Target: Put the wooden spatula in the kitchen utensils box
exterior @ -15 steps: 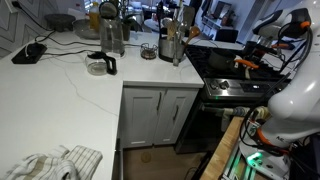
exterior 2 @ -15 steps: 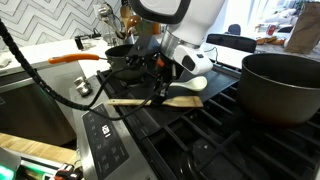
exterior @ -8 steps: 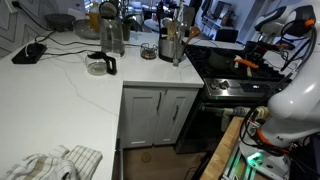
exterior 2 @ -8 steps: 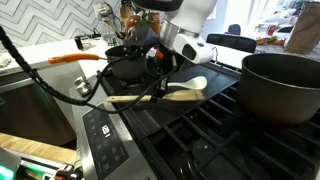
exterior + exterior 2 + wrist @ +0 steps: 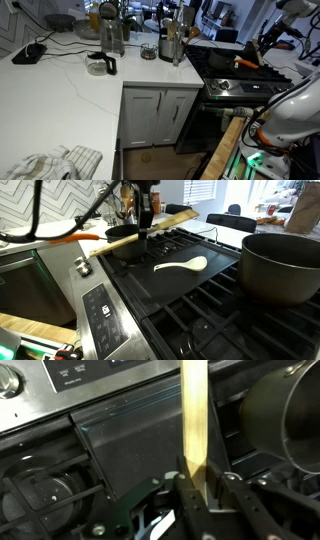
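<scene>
My gripper [image 5: 146, 230] is shut on the wooden spatula [image 5: 112, 243] and holds it in the air above the black stove top, long and slightly tilted. In the wrist view the spatula [image 5: 194, 410] runs up from between my two fingers [image 5: 201, 478]. The kitchen utensils box [image 5: 172, 44], a shiny steel cylinder with utensils in it, stands on the white counter beside the stove. In that exterior view my gripper [image 5: 263, 46] is small and dark over the stove, well apart from the box.
A pale spoon [image 5: 182, 264] lies on the stove top [image 5: 190, 300]. A large dark pot [image 5: 282, 265] stands on the burners and also shows in the wrist view [image 5: 298, 410]. A taller glass jug [image 5: 111, 32] and a small dark wire cup [image 5: 148, 50] stand on the counter near the box.
My gripper has risen from the stove top with the spatula in it, almost straight up. The pale spoon stays on the stove.
</scene>
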### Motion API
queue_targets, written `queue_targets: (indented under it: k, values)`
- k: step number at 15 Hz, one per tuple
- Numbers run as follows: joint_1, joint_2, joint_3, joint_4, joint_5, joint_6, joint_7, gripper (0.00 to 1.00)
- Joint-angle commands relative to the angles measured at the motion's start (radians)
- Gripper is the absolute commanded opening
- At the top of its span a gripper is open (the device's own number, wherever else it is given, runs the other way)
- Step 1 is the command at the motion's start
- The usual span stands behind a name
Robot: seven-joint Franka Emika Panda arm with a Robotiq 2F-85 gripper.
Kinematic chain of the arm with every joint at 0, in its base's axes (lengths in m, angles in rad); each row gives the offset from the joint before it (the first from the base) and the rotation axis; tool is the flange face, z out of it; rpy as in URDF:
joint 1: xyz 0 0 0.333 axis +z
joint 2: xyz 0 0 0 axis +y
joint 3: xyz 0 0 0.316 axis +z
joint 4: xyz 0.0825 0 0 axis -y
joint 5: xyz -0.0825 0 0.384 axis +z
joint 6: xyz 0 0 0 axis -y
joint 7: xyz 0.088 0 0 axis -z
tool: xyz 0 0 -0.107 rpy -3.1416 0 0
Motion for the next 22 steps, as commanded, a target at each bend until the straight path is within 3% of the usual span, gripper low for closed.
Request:
queue_targets:
  k: [1,5,11,12,15,19,20,22]
  values:
    - [0.071,-0.218,0.009,-0.176,-0.004,0.102,-0.062,0.06]
    - [0.188,-0.394,0.021,-0.305,0.018,0.217,-0.089,0.06]
    - [0.387,-0.629,0.032,-0.564,-0.007,0.526,-0.133,0.06]
    - [0.393,-0.533,0.003,-0.446,-0.024,0.438,-0.076,0.23]
    - [0.426,-0.604,0.01,-0.526,-0.028,0.503,-0.084,0.23]
    - [0.426,-0.621,0.007,-0.54,-0.029,0.507,-0.092,0.23]
    - [0.426,-0.621,0.007,-0.54,-0.029,0.508,-0.092,0.06]
    - [0.476,-0.646,0.033,-0.567,-0.008,0.583,-0.116,0.06]
